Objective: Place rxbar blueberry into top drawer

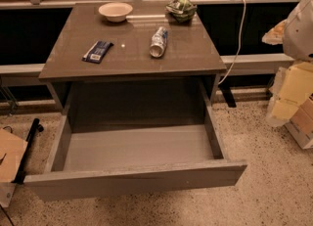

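Observation:
The rxbar blueberry [98,51], a flat dark blue bar with white lettering, lies on the left part of the grey table top [132,61]. The top drawer [137,146] is pulled wide open under the table, and its light grey inside holds nothing. Its flat front panel [137,180] is nearest the camera. My gripper [276,32] hangs at the far right edge of the view on a pale rounded arm part [301,24]. It is off the table's right side, well away from the bar and above the drawer's level.
A silver-white can [158,42] lies on its side mid-table. A white bowl [115,11] and a green-and-white bag [181,8] sit at the back. A white cable [239,34] hangs to the right. Cardboard boxes [296,107] stand on the floor at right, and another box [10,161] at left.

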Controlling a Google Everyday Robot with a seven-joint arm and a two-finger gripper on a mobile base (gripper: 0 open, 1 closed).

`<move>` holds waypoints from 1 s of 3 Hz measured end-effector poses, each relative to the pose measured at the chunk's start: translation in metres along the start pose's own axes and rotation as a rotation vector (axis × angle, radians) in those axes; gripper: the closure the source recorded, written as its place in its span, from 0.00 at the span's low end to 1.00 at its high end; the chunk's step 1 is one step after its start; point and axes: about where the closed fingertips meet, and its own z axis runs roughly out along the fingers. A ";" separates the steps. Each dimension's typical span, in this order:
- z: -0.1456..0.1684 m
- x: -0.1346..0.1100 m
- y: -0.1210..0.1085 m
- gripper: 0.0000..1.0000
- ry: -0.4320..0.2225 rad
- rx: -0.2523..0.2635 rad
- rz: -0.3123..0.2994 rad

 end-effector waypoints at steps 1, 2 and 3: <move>0.000 0.000 0.000 0.00 0.000 0.000 0.000; -0.001 -0.019 -0.008 0.00 -0.079 0.018 0.013; 0.004 -0.062 -0.031 0.00 -0.217 0.033 0.059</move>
